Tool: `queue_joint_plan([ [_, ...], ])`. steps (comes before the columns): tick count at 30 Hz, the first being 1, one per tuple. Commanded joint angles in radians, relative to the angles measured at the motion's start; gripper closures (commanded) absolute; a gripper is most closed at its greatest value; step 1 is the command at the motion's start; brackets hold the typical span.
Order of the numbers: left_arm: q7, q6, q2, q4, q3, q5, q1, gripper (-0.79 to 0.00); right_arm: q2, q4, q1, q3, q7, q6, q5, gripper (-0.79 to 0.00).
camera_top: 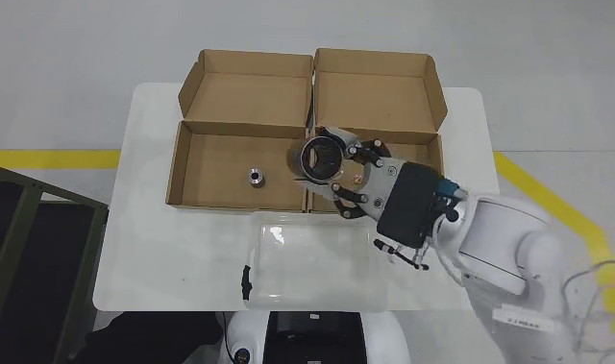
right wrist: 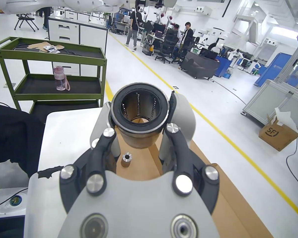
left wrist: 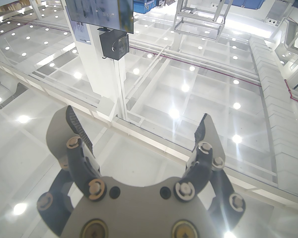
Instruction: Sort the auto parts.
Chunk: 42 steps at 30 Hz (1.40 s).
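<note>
The left box and the right box sit side by side on the far half of the desk. Their inner walls touch and their lids are folded back, away from the robot. A small bushing stands in the left box, near its middle. The bearing sits between the fingers of the right gripper, above where the two boxes meet. A shallow tray lies on the desk's near half, just before the boxes.

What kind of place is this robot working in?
Probably a robotics lab or factory-style workshop hall: yellow floor lines, a green utility cart, and rows of workstations with office chairs in a large open room.
</note>
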Motion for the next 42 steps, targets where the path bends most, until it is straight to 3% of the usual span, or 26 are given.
queue_joint_plan([
  [1, 0.0, 0.0, 0.0, 0.0, 0.0, 0.0, 0.0, -0.785, 0.002, -0.005, -0.004, 0.018, -0.01, 0.002, 0.007, 0.0],
  [26, 0.0, 0.0, 0.0, 0.0, 0.0, 0.0, 0.0, -0.785, 0.023, -0.034, -0.065, 0.095, -0.075, -0.046, 0.052, 0.0],
  [42, 0.0, 0.0, 0.0, 0.0, 0.0, 0.0, 0.0, -0.785, 0.023, 0.077, -0.007, -0.047, -0.023, -0.073, 0.031, 0.0],
])
